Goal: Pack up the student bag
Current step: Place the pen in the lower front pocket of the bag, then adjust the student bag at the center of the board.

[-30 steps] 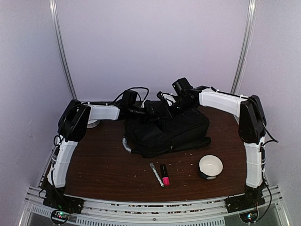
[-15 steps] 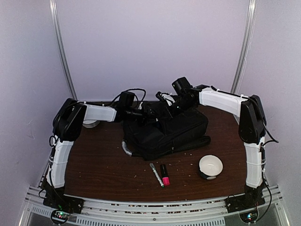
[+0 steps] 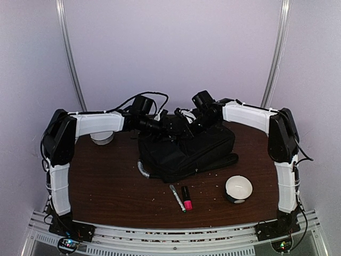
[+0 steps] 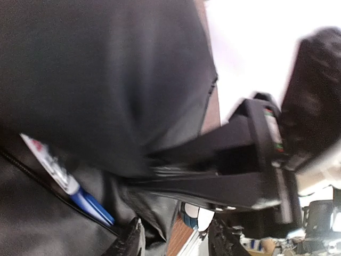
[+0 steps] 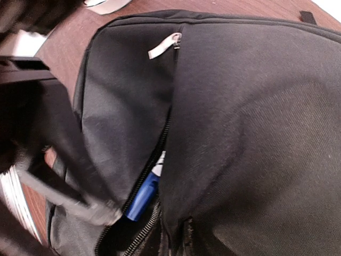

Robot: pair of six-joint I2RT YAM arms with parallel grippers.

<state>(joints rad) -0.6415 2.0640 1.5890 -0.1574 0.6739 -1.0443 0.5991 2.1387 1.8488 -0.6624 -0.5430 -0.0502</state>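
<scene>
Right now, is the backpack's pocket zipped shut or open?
Open: on the student bag, the zipper gapes and a blue pen sits in the gap.

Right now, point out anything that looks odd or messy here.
Pale crumbs are scattered over the table by the student bag. A blue pen lies in the bag's open zipper gap, partly exposed rather than tucked fully inside.

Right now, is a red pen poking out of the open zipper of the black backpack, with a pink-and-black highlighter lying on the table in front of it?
Not quite: the pen is blue, not red, as the right wrist view shows. The rest holds. It pokes out of the open zipper of the black backpack, and a pink-and-black highlighter lies on the table in front of it.
</scene>
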